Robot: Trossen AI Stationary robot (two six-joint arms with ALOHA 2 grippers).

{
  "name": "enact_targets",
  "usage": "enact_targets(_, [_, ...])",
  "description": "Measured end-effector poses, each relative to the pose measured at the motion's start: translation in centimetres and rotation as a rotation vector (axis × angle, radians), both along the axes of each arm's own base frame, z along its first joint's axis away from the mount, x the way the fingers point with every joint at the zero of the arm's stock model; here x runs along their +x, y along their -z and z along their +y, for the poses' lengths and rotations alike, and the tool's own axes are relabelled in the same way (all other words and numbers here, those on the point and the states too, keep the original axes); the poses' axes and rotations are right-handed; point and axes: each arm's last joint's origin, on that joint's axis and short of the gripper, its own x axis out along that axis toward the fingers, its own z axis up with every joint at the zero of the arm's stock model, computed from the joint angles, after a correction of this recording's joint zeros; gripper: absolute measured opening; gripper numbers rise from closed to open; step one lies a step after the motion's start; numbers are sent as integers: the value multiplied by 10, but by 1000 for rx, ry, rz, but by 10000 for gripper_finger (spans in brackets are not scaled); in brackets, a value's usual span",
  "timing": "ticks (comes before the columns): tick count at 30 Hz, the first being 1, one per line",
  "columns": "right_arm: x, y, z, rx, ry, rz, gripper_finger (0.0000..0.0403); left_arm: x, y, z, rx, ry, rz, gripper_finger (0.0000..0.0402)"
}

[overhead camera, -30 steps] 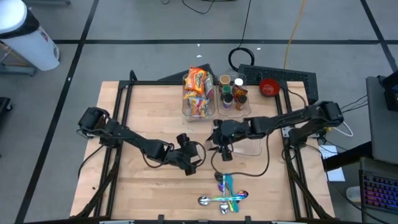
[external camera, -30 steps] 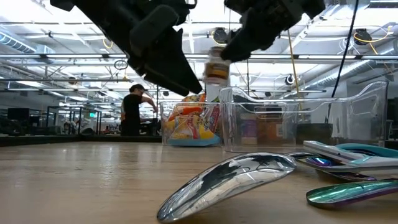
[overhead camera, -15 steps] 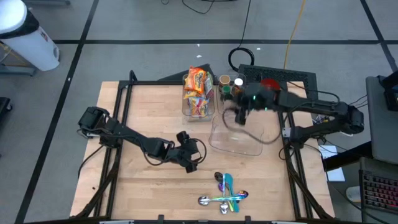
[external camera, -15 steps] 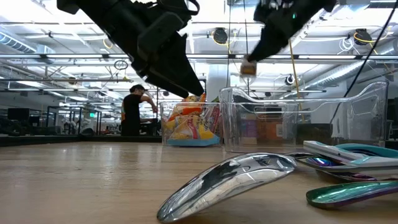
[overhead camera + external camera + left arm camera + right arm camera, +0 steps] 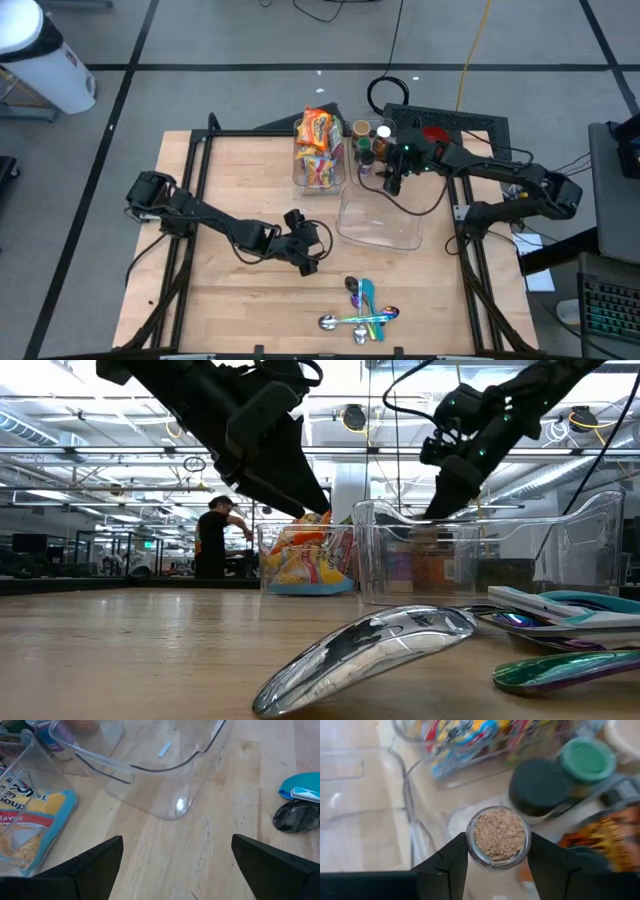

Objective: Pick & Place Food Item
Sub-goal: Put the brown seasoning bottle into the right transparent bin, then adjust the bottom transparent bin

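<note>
From above, the right hand (image 5: 391,183) hangs over the clear bin of jars (image 5: 378,160) at the far side of the desk (image 5: 240,170), just beside the clear bin of snack packets (image 5: 319,150). An empty clear tray (image 5: 380,215) sits nearer, and the left hand (image 5: 309,257) waits over bare wood beside a cluster of spoons (image 5: 362,308).

At desk height, the right hand (image 5: 440,500) dips behind the tray's rim (image 5: 490,520); a person (image 5: 214,538) stands far off in the room.

The left wrist camera shows its 2 fingers (image 5: 95,862) spread wide apart with nothing between them, above the desk by the tray's corner (image 5: 172,810).

The right wrist camera shows its fingers (image 5: 447,857) clamping a glass spice jar (image 5: 499,837) from both sides, held over the jar bin next to a black-lidded jar (image 5: 537,787) and a green-lidded jar (image 5: 586,757).
</note>
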Motion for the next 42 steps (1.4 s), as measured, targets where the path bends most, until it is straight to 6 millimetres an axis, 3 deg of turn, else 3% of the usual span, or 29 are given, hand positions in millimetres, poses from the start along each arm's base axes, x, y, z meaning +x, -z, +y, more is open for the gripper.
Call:
enact_targets(19, [16,45,-7,32,-34,68,160,1,-1,0,-6,1,-20,372])
enact_targets(27, [18,49,-8,25,-43,66,161,1,-1,0,-5,2,-20,377])
enact_targets(35, [17,48,-8,15,-36,72,248,1,-1,0,-6,2,-20,372])
enact_targets(42, [17,47,-8,13,-36,68,262,1,-1,0,-10,-1,-21,378])
